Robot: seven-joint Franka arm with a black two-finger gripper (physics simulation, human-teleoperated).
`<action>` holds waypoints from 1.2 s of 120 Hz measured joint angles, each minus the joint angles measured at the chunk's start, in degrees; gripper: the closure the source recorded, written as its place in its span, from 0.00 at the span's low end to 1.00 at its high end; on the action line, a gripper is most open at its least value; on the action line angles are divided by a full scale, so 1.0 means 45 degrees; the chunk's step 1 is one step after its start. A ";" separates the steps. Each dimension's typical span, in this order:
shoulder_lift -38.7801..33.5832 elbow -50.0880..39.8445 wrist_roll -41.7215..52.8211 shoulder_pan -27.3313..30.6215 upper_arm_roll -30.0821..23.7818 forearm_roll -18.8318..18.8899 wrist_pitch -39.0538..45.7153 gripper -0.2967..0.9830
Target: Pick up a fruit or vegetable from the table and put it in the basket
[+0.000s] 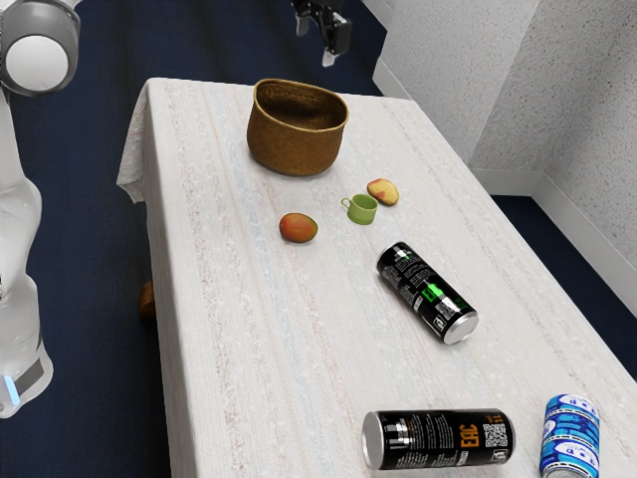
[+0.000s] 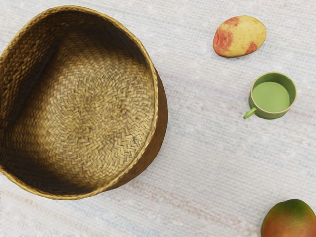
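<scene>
Pincer is seen at the upper edge of the exterior view, past the basket, its two fingers parted, with nothing clamped between them. Largest of all, the cloth-covered table is spread from the upper left of the frame to the lower right. White arm links are seen down the left edge. Next, the woven basket is found standing upright in the upper middle, its mouth turned up; in the wrist view, right into its woven floor can be seen. Down to the cans: one black can with orange lettering is laid on its side at the lower middle, one black can with green lettering is tipped over right of centre, and a blue can is cut off at the lower right. And the fruit! Both pieces are on the table, outside the basket: the red-green mango is spotted near the centre, then the green mug, and just beside it the yellow-red fruit.
</scene>
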 joint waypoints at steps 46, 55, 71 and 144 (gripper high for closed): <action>-0.0718 0.0586 -0.0244 -0.1006 -0.0921 -0.0189 -0.0259 0.23; -0.0661 0.0048 -0.0274 -0.1321 -0.1016 -0.0248 -0.0391 0.23; -0.0580 -0.0133 -0.0317 -0.1643 -0.0852 -0.1198 -0.0555 0.23; -0.1790 -0.6961 0.0767 -0.3918 -0.0920 -0.2917 0.1331 0.23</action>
